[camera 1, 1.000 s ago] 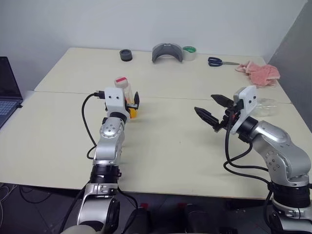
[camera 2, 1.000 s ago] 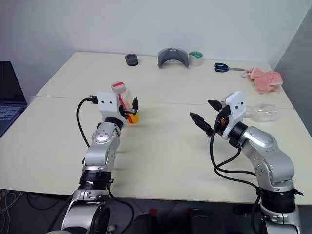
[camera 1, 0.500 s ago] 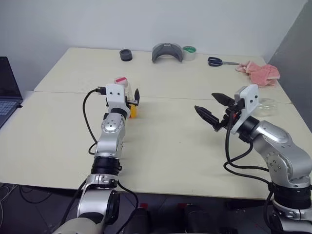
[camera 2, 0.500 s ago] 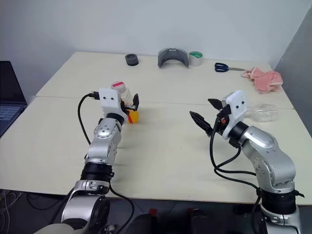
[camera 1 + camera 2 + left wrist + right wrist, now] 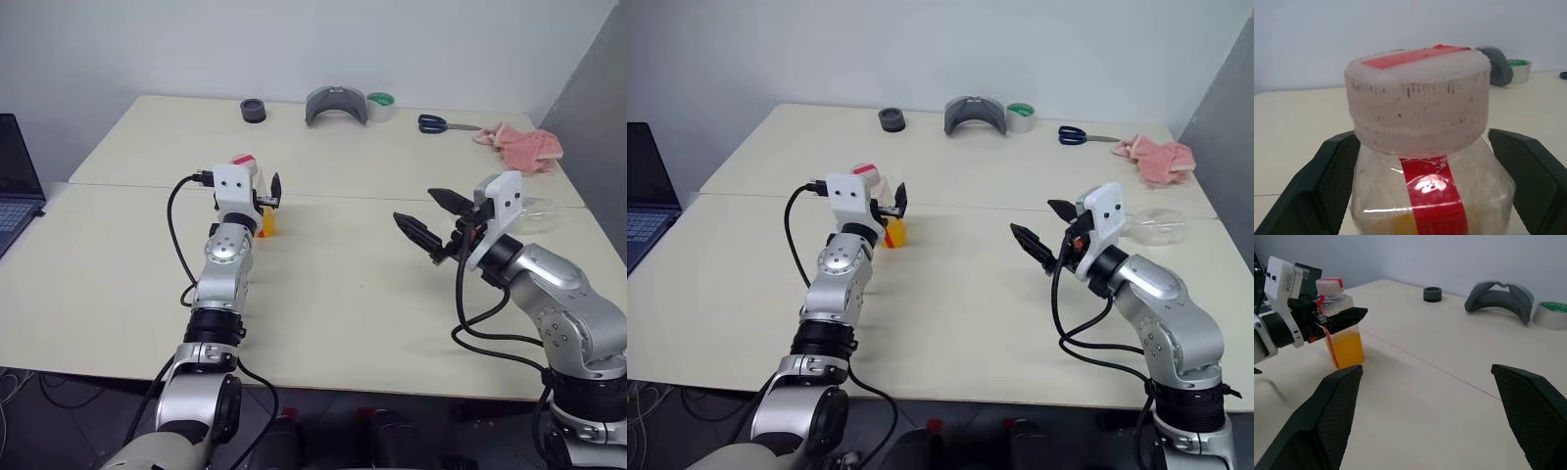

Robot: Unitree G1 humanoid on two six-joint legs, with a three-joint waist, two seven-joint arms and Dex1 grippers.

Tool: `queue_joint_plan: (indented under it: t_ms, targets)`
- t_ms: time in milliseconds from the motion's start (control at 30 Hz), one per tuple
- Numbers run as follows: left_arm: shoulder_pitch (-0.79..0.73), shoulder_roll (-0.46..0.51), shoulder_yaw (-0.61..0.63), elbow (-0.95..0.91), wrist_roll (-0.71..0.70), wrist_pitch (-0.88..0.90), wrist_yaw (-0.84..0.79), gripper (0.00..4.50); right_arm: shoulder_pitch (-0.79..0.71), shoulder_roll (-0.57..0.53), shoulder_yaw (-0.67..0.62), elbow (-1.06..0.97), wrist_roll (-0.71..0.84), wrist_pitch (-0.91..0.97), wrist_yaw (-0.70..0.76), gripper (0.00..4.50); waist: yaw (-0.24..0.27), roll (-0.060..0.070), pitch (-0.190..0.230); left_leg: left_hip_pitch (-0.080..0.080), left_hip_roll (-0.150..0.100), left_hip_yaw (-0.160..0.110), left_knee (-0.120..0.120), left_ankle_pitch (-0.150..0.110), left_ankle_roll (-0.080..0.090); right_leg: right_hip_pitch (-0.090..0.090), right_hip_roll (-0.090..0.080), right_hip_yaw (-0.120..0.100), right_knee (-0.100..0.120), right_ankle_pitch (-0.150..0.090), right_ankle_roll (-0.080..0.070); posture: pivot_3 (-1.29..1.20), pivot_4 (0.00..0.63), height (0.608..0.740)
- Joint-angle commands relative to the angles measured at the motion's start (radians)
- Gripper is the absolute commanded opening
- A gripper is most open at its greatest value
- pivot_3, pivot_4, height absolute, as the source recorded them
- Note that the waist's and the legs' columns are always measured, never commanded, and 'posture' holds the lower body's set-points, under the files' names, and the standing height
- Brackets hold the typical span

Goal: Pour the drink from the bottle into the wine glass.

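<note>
We've got two pale cream tables (image 5: 323,294) pushed together against a plain white wall, and everything below is placed relative to the bottle. Nearest us, well off to the bottle's right, our right gripper (image 5: 428,218) hangs above the tabletop with its black fingers spread wide and nothing in them.

Then the small clear squarish plastic bottle (image 5: 1343,330) with the red label stripe and red-and-white cap, standing upright near the seam between the tables, its lower part filled with the translucent orange drink (image 5: 1347,348). Our left gripper (image 5: 263,196) is right at it, released, a finger on each side of the neck and shoulders, not yet clamped.

Further right and a bit behind, a clear colourless wine glass (image 5: 1154,227) seems to be lying on its side, hard to tell.

Along the far edge behind the bottle: a grey curved band (image 5: 336,103) and a green-cored tape roll (image 5: 380,106).

For this step, we'd say close squarely on the body below the cap, since the cap looks wider than the neck, and keep it upright when lifting.
</note>
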Motion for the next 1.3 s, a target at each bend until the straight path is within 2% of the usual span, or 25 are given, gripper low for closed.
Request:
queue_joint_plan:
  t_ms: [33, 100, 267, 333, 1300]
  targets:
    - [-0.01, 0.008, 0.008, -0.03, -0.013, -0.033, -0.018, 4.31, -0.002, -0.01, -0.023, -0.052, 0.019, -0.004, -0.006, 4.5, 0.0, 0.0, 0.0, 0.0, 0.0, 0.0, 0.0, 0.0, 0.0, 0.0, 0.0, 0.0, 0.0, 0.0, 0.0, 0.0, 0.15, 0.74]
    - [-0.006, 0.008, 0.011, -0.035, -0.019, -0.036, -0.022, 3.93, -0.003, -0.01, -0.023, -0.051, 0.021, -0.002, -0.008, 4.5, 0.0, 0.0, 0.0, 0.0, 0.0, 0.0, 0.0, 0.0, 0.0, 0.0, 0.0, 0.0, 0.0, 0.0, 0.0, 0.0, 0.15, 0.74]
    - [-0.002, 0.009, 0.011, -0.036, -0.023, -0.038, -0.022, 2.35, -0.001, -0.009, -0.031, -0.048, 0.024, 0.001, -0.012, 4.5, 0.0, 0.0, 0.0, 0.0, 0.0, 0.0, 0.0, 0.0, 0.0, 0.0, 0.0, 0.0, 0.0, 0.0, 0.0, 0.0, 0.15, 0.74]
    - [-0.002, 0.01, 0.011, -0.036, -0.023, -0.037, -0.02, 2.04, 0.001, -0.008, -0.035, -0.048, 0.025, 0.002, -0.014, 4.5, 0.0, 0.0, 0.0, 0.0, 0.0, 0.0, 0.0, 0.0, 0.0, 0.0, 0.0, 0.0, 0.0, 0.0, 0.0, 0.0, 0.15, 0.74]
    - [-0.009, 0.004, 0.027, -0.12, -0.038, 0.021, 0.01, 1.9, -0.053, -0.006, -0.003, -0.004, 0.015, -0.008, 0.01, 4.5, 0.0, 0.0, 0.0, 0.0, 0.0, 0.0, 0.0, 0.0, 0.0, 0.0, 0.0, 0.0, 0.0, 0.0, 0.0, 0.0, 0.15, 0.74]
